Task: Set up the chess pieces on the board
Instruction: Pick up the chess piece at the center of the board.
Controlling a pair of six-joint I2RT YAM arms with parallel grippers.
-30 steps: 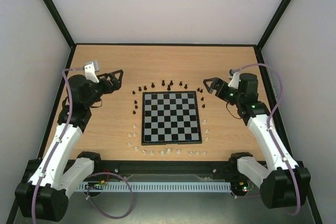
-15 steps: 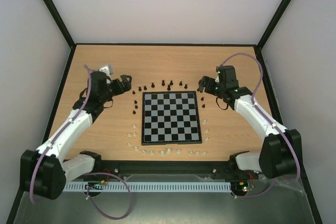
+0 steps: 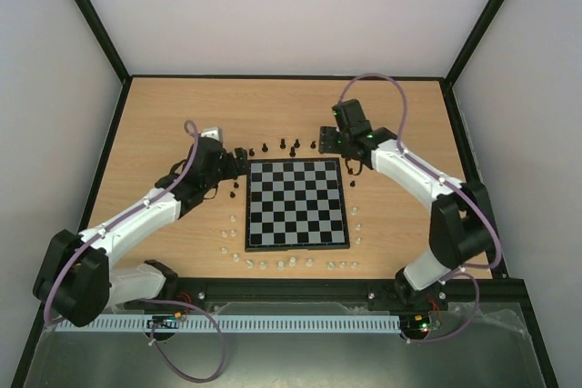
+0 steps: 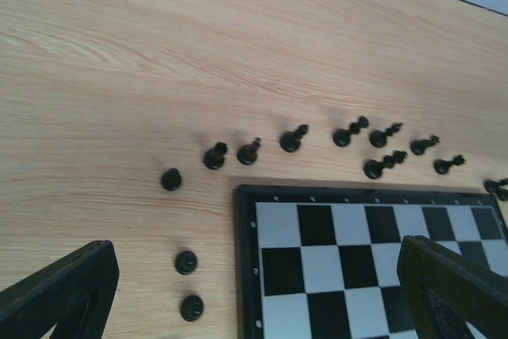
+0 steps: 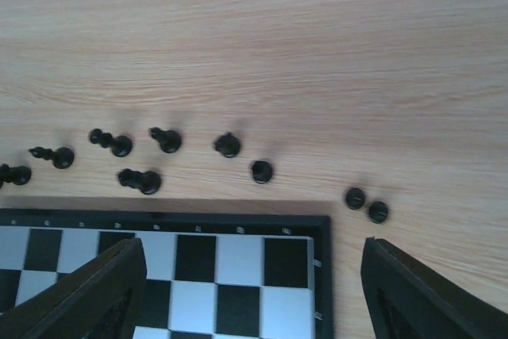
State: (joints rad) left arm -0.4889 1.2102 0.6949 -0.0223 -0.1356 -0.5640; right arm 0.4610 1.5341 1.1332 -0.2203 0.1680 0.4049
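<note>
Both arms have swung in to the far corners of the board (image 3: 298, 247); expect a first pick of chess pieces (image 3: 283, 142). Left gripper (image 3: 238, 160) gapes wide, right gripper (image 3: 325, 139) narrows, both empty.

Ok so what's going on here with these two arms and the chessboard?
Two robot arms are setting up a chess set, and no piece has been placed yet. The board is bare. The black chess pieces stand in a loose arc on the table around its far edge, and pale pieces line its near edge and sides. The left gripper hovers at the board's far left corner, the right gripper at the far right corner. Both are open and hold nothing.
</note>
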